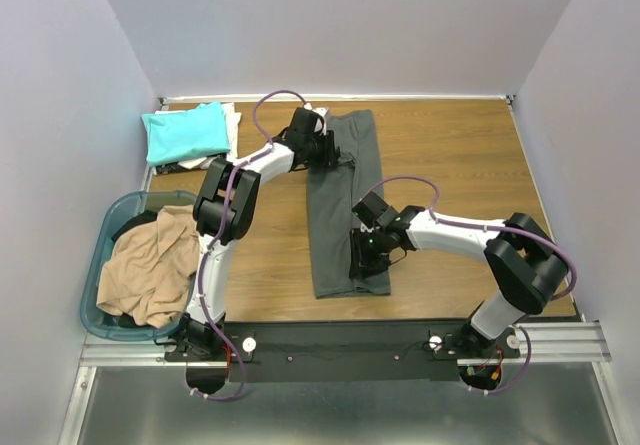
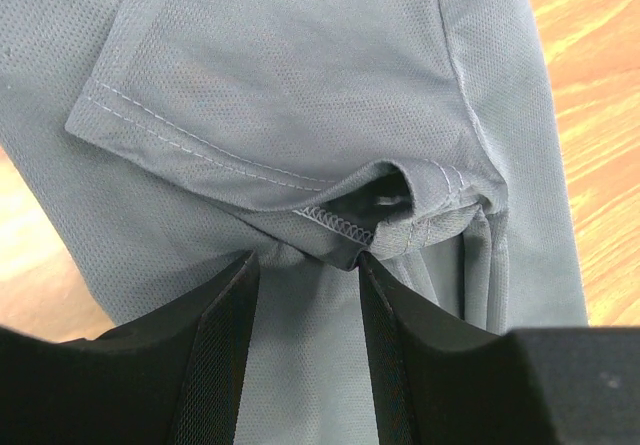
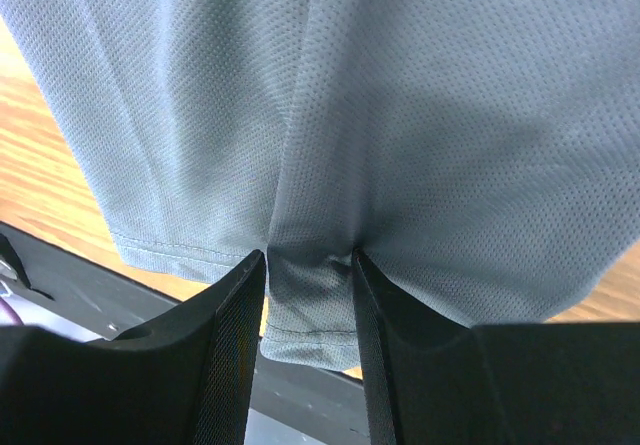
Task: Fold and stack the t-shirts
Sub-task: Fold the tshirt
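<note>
The dark grey t-shirt (image 1: 335, 215) lies on the table, folded lengthwise into a long strip. My left gripper (image 1: 322, 155) is at its far end by a sleeve, fingers part open over the shirt (image 2: 300, 85), as the left wrist view of the gripper (image 2: 305, 260) shows. My right gripper (image 1: 365, 265) is at the near hem, and in its wrist view the gripper (image 3: 308, 255) is part open around puckered cloth of the shirt (image 3: 450, 115). The teal t-shirt (image 1: 185, 130) lies folded at the back left on the white t-shirt (image 1: 232, 125). The tan t-shirt (image 1: 150, 265) is heaped in the basket.
The blue-green plastic basket (image 1: 92, 290) stands at the table's left edge with dark cloth under the tan shirt. Bare wooden table (image 1: 460, 155) extends to the right of the grey shirt. The black rail (image 1: 340, 340) runs along the near edge.
</note>
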